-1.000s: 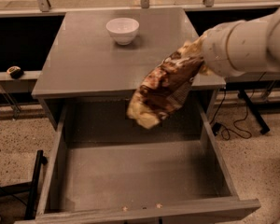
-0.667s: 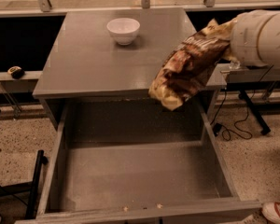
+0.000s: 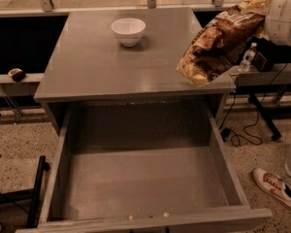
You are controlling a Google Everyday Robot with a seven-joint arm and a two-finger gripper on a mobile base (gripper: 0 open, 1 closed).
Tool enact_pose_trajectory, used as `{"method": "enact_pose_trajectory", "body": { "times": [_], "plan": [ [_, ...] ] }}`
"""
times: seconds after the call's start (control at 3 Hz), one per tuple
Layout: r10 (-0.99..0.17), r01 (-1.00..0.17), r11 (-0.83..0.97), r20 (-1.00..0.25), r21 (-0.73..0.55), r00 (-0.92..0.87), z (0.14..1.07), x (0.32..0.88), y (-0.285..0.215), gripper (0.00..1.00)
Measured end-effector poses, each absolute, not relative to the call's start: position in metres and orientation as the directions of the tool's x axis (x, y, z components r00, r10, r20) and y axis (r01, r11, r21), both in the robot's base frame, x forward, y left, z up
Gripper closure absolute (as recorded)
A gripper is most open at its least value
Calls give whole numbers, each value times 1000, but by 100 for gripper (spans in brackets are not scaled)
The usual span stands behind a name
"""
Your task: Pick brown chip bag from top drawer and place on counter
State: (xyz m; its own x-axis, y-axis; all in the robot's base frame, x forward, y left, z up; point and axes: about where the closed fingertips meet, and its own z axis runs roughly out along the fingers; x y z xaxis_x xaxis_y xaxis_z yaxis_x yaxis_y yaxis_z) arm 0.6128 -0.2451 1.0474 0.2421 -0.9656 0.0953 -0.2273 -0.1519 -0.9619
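Note:
The brown chip bag (image 3: 218,42) hangs tilted in the air over the counter's right edge, its cream lower end just above the surface. My gripper (image 3: 266,12) is at the top right, at the end of the white arm (image 3: 286,13). It is shut on the bag's upper end and mostly hidden behind it. The grey counter (image 3: 111,67) stretches to the left of the bag. The top drawer (image 3: 145,178) is pulled wide open below the counter, with only a few crumbs near its front panel.
A white bowl (image 3: 128,31) stands at the back middle of the counter. A small water bottle (image 3: 247,57) stands on a ledge right of the cabinet. A person's white-and-red shoe (image 3: 274,186) and leg are on the floor at the right, with cables (image 3: 242,132) nearby.
The arm has lifted the bag up out of the drawer area and carried it right and back. It now hangs over the counter's right edge.

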Motion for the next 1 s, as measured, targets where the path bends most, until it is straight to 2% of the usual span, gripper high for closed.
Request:
{"method": "enact_pose_trajectory", "body": {
  "times": [0.67, 1.0],
  "plan": [
    [-973, -165, -163, 130, -973, 192, 1012, 697, -245, 100],
    [-981, -183, -100, 66, -978, 182, 985, 742, -231, 100]
  ]
}}
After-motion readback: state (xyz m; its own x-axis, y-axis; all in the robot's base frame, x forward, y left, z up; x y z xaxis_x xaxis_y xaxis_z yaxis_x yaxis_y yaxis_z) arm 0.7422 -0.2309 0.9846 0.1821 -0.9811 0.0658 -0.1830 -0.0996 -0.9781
